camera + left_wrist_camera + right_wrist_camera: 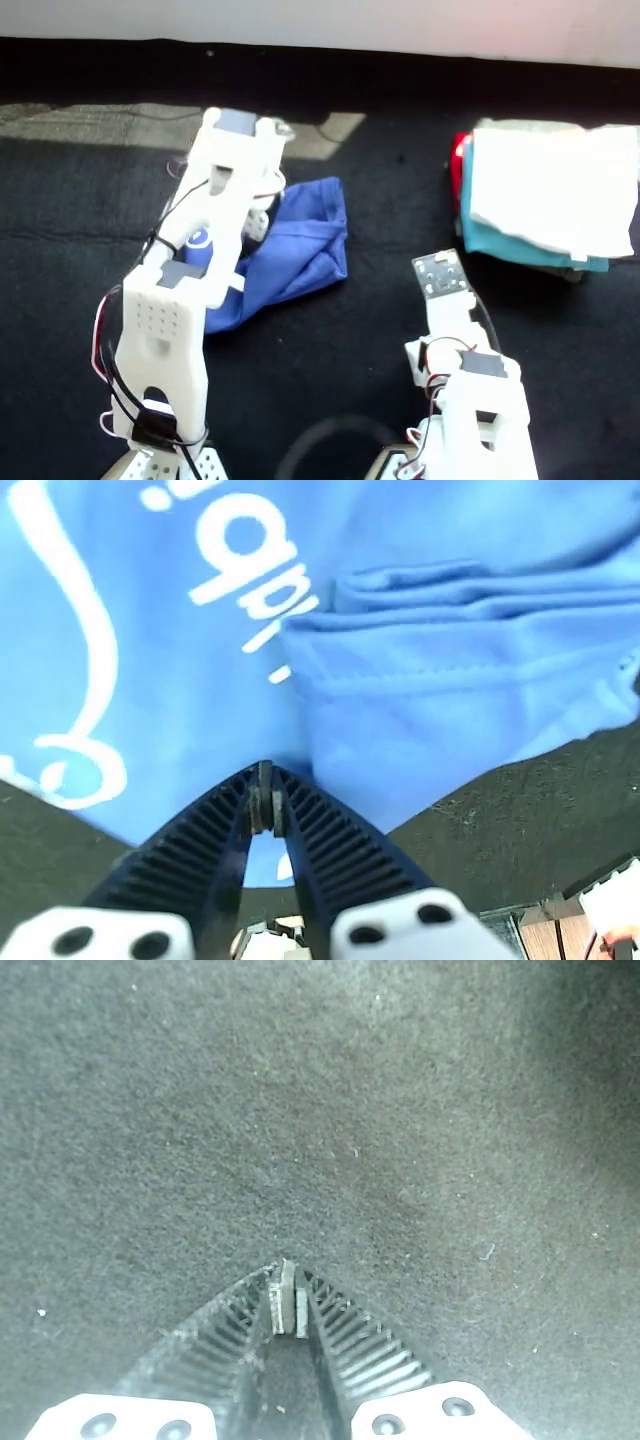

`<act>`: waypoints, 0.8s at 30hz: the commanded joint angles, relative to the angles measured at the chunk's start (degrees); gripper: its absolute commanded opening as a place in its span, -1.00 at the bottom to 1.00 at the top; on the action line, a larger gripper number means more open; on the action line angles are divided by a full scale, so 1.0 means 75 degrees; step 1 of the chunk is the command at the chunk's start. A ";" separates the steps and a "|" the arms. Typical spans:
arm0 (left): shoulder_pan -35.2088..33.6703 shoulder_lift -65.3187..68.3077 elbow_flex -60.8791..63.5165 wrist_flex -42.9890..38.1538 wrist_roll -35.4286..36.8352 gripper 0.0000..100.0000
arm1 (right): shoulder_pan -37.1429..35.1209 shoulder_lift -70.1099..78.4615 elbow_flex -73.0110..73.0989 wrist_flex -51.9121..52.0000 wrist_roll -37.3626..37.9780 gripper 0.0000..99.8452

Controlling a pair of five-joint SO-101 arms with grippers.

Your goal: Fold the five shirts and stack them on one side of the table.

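Black carpet-like fabric covered the table (380, 180), with a pale wall running along the top of the high view. At the upper right of that view sat the stack (550, 200) of finished shirts, a white shirt (555, 185) on top, a teal shirt (520, 245) under it and a sliver of red shirt (460, 160) showing at the stack's left edge. They appeared to have been gathered there to keep the middle of the table free for folding. The blue shirt (300, 240) lay left of centre, doubled over into a loose, uneven bundle and apparently not yet ready to be moved across, with its white lettering (250, 580) facing up in the left wrist view. The left arm (200, 260) stood over the shirt's left part from the lower left of the frame, probably placed there to work the near edge of the cloth. The left pincer (263, 805) was clenched tip to tip right at the blue shirt's hem, where cloth met black table; whether a pinch of fabric was caught between the tips could not be told. The right arm (470, 380) sat at the lower centre-right, well apart from both the blue shirt and the stack, seemingly parked out of the way. The right pincer (287, 1300) was likewise closed, its ribbed jaws meeting at the tips, holding nothing and poised over bare table.
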 commanded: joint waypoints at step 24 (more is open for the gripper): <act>0.1190 -0.3429 0.0311 -0.0082 0.0703 -0.98 | 0.0135 0.0006 0.0170 -0.0193 0.0070 -0.98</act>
